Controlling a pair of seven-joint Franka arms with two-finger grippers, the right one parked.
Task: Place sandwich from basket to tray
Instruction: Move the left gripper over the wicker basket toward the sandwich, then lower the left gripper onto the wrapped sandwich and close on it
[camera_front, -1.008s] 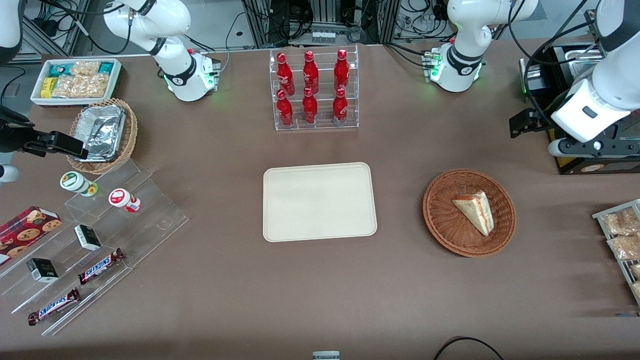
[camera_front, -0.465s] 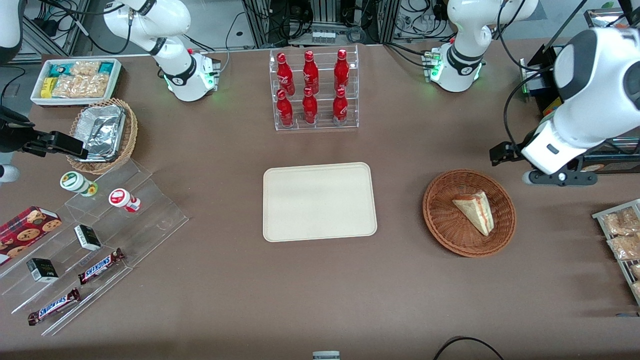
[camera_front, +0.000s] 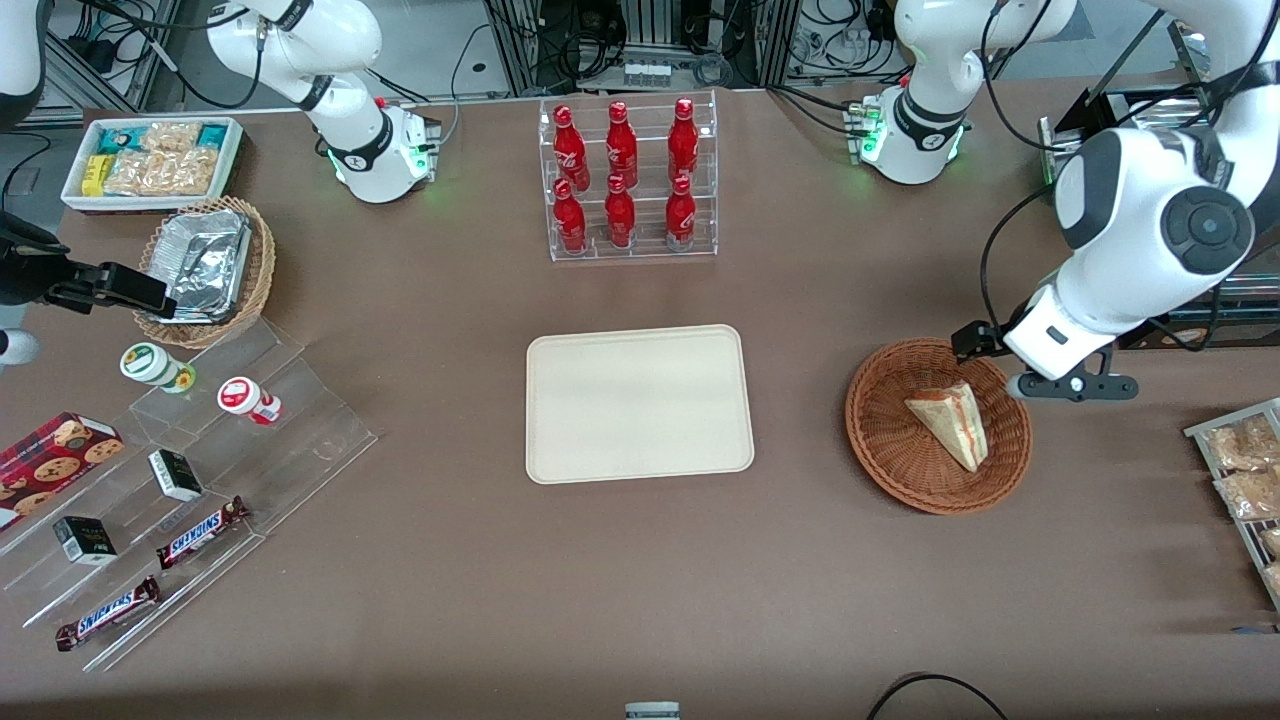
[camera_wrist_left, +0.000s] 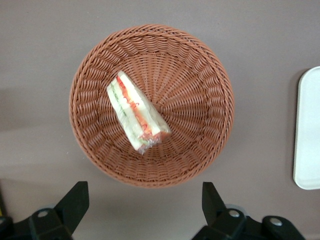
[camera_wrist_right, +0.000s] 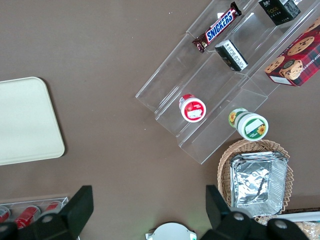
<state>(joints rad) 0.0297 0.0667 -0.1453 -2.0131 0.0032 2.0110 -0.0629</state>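
Gripper (camera_wrist_left: 142, 200) spread above basket (camera_front: 890, 440), sandwich (camera_front: 950, 424)

Robot lab: cabled racks, mock shop displays

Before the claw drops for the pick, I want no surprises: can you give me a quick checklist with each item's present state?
1. Sandwich lies in the basket: ok.
2. Claw open, fingers spread wide: ok.
3. Claw above the basket, holding nothing: ok.
4. Claw centred over the sandwich: not ok; it hangs over the basket's rim.
5. Tray bare, ready to receive: ok.
6. Table between basket and tray free of things: ok.
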